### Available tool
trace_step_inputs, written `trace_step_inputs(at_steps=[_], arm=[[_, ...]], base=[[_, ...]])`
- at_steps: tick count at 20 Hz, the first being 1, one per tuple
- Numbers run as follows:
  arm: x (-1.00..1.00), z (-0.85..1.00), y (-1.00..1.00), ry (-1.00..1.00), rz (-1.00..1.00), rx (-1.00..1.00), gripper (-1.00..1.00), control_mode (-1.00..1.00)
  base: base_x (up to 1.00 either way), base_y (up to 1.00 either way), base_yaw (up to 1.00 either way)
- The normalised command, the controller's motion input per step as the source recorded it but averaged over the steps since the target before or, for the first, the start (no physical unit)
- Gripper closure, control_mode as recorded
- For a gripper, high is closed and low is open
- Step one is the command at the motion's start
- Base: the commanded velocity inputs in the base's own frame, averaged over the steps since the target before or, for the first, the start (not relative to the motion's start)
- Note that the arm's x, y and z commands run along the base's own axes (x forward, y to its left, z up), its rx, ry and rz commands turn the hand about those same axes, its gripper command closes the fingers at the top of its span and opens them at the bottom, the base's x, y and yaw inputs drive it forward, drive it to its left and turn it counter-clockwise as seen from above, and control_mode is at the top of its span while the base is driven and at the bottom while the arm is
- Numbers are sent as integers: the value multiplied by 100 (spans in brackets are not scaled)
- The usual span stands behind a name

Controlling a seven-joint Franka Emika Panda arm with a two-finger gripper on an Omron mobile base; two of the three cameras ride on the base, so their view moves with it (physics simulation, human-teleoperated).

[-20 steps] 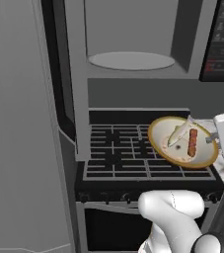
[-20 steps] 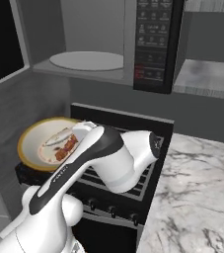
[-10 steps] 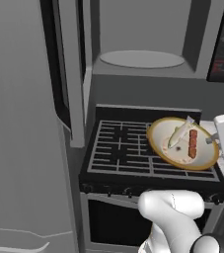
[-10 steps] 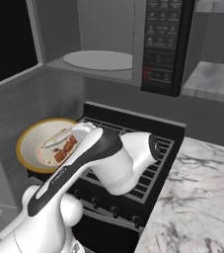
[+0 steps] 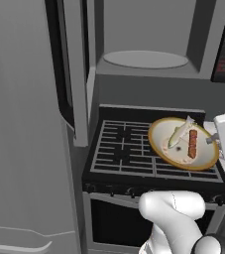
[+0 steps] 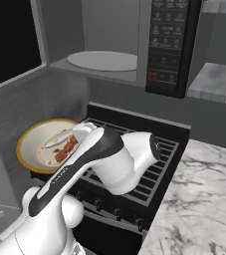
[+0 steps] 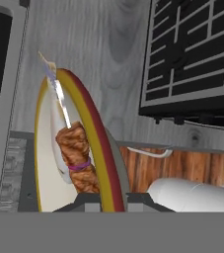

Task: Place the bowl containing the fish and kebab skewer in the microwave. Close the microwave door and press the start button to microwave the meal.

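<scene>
While the microwave (image 5: 148, 44) stands with its grey cavity exposed and its round turntable (image 6: 102, 61) bare, the microwave door (image 5: 67, 64) is swung out to the left, seen nearly edge-on in the left base view. Below it the black stove (image 5: 148, 154) spreads its grates, and the bowl (image 5: 183, 144) is carried in the air over the stove's right part, well below the cavity floor. That is the relation the coming move depends on: the cavity lies above the bowl and further back, so the bowl must, I judge, rise past the front lip and then go in level towards the turntable. The gripper (image 7: 103, 200) clasps the bowl by its tan-yellow rim on the robot's right side, the jaws clamped across the rim's thickness, as the hand view shows with the rim running up between the tips. The bowl stretches away from the jaws toward the left. Inside it the fish (image 5: 180, 133) and the kebab skewer (image 5: 193, 144) lie side by side, their long axes running roughly front to back across the bowl. A tilt during the lift could slide them toward the rim.
</scene>
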Motion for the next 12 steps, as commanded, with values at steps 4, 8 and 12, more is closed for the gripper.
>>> trace_step_inputs(at_steps=[4, 8, 12], arm=[[0, 31, 9, -4, 0, 0, 100, -100], [0, 69, 6, -4, 0, 0, 100, -100], [3, 57, 2, -2, 0, 1, 100, -100]], base=[[0, 0, 0], [0, 0, 0], [0, 0, 0]])
